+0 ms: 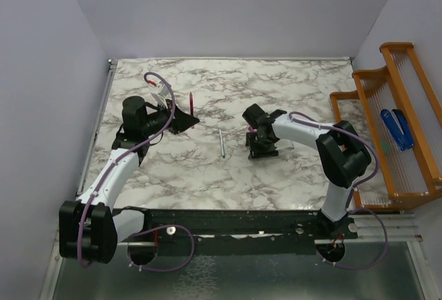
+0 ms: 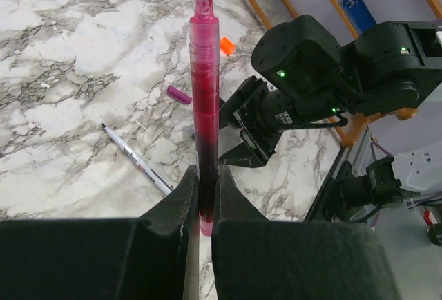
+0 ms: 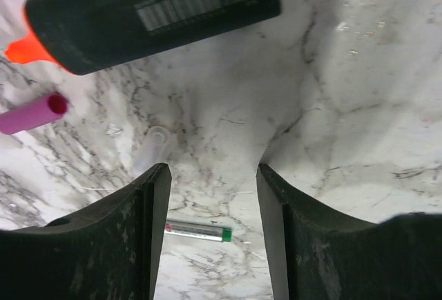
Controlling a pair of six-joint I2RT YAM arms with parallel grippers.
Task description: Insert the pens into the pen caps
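One red-pink pen (image 2: 206, 99) nipped by L claw (image 2: 205, 181), R claw (image 3: 214, 173) spread

My left gripper (image 2: 205, 186) is clamped on the dark lower end of a slim, translucent red-pink plastic pen (image 2: 205, 99), which stands upright across my fingers, pale tip up. Left of my fingertips a slim silver-grey pen (image 2: 137, 162) lies flat on the white, grey-veined marble tabletop (image 2: 62, 72). Farther ahead, just left of the held pen, lies a small magenta-purple plastic cap (image 2: 179, 95). Beyond it, just right of the pen, sits a small bright orange cap (image 2: 227, 45). The bulky black right arm (image 2: 311, 65) reaches in on my right.
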